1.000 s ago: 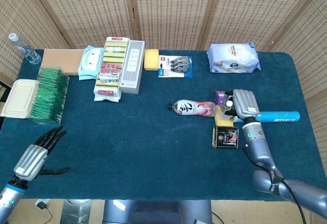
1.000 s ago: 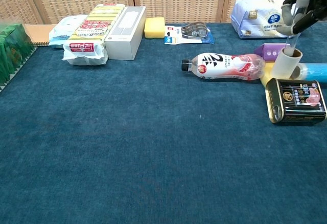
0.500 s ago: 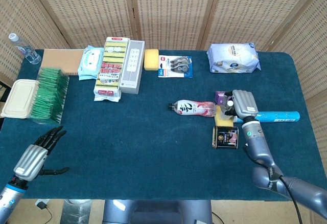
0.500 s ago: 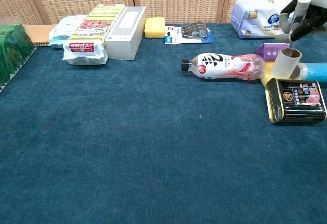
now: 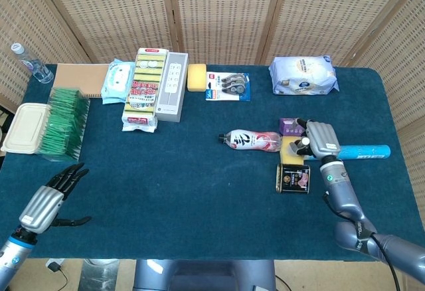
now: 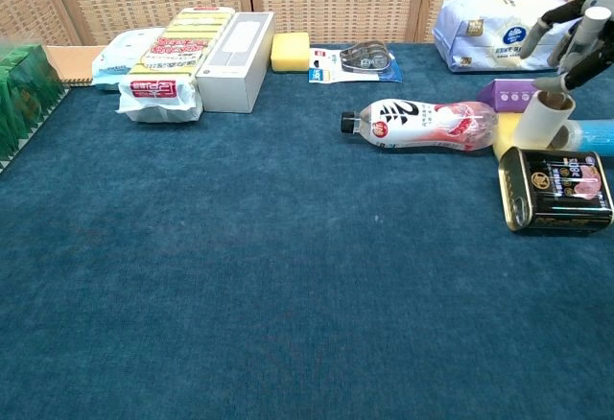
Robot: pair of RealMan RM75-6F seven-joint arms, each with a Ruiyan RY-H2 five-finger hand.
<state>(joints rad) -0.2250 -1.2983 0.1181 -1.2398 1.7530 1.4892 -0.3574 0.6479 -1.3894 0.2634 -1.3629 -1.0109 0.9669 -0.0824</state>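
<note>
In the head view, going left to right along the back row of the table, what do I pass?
Water bottle → wet wipes pack → sponge pack → white box → yellow sponge → tape pack → tissue pack.

The head view looks steeply down on the whole table (image 5: 199,191) (the chest view, lower and nearer, shares it).

A staged test room rather than a home — a table (image 5: 199,198) draped in dark blue cloth fills the frame, closed off along the top by woven cane screens (image 5: 226,12). Across the upper half, unopened household goods lie spread out — sponge packs (image 5: 144,88), wet wipes (image 5: 303,74), correction tape (image 5: 228,85).
</note>
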